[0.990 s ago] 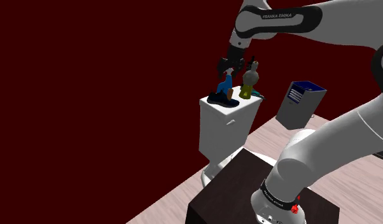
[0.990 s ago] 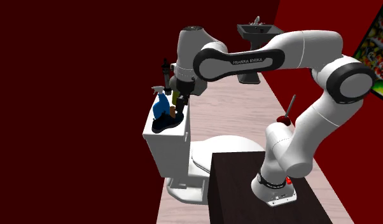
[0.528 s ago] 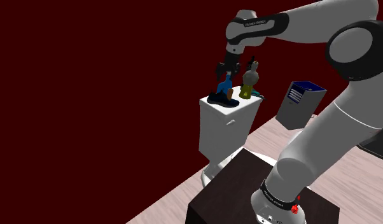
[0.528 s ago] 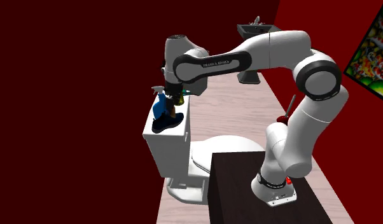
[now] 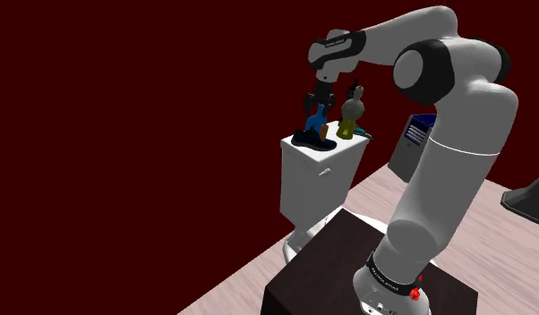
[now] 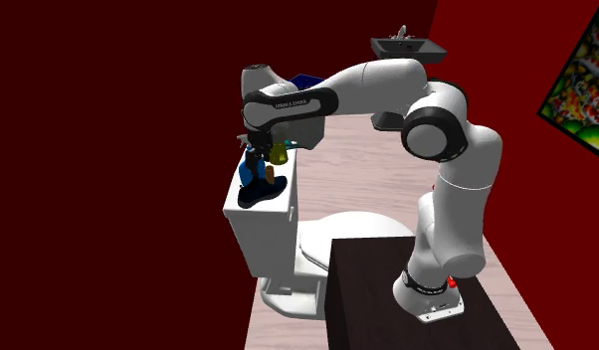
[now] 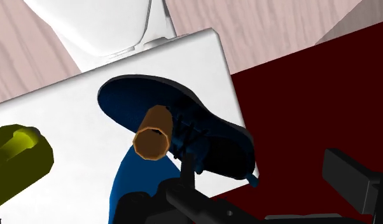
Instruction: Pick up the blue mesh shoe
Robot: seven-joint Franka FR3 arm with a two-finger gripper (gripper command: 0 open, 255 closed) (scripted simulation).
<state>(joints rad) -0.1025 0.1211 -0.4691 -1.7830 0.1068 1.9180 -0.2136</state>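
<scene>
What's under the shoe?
The shoe sits on the white toilet tank lid, near its edge. The lid beneath the sole is covered; a brown cylinder hides part of the shoe.

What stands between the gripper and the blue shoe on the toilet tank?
A blue bottle with a pale spray head stands upright next to the shoe, right below the open gripper. Seen from the wrist, a brown cylinder covers part of the shoe; the rest shows freely.
</scene>
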